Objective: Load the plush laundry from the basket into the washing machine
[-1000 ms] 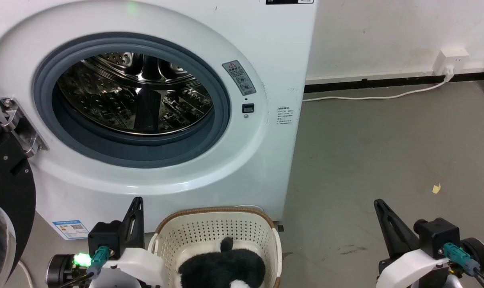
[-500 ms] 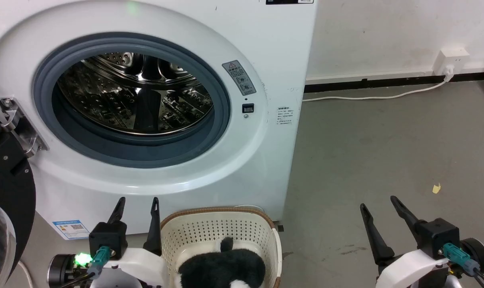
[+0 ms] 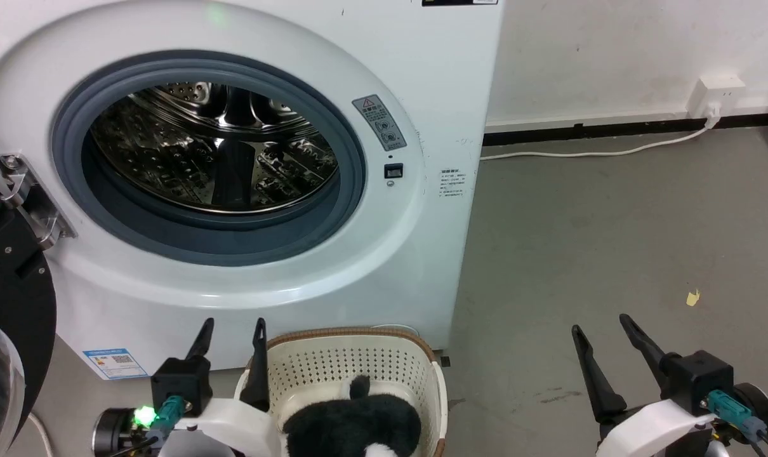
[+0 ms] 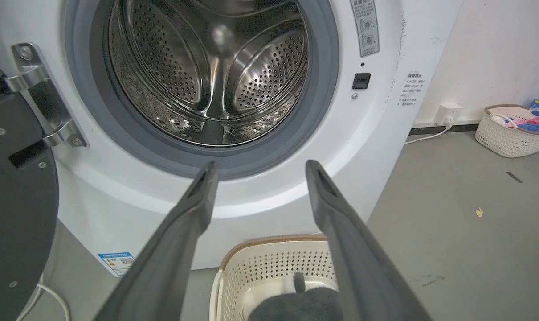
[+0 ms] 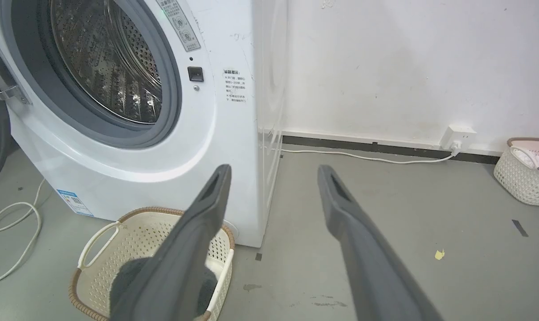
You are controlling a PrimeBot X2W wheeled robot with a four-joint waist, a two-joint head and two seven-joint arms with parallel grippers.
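Head view: left fingers and right fingers spread, empty; plush lies in basket, pickup not begun, so next, dip in and pinch it

- Ahead of and above the left gripper, whose fingers are spread, the washer mouth stands open, with free room in the drum.
- The grey seal rings that mouth, and the white front below it faces the fingertips.
- Left of this gripper, the swung-out door and its steel hinge block the way.
- Just right of it is the basket, open on top, with its rim close by the right finger. The plush fills its near part.
- Around the right gripper, also spread, is bare floor.
- To its left is the washer's side. Far ahead a cable runs along the wall.
- Far to its right is a second basket.
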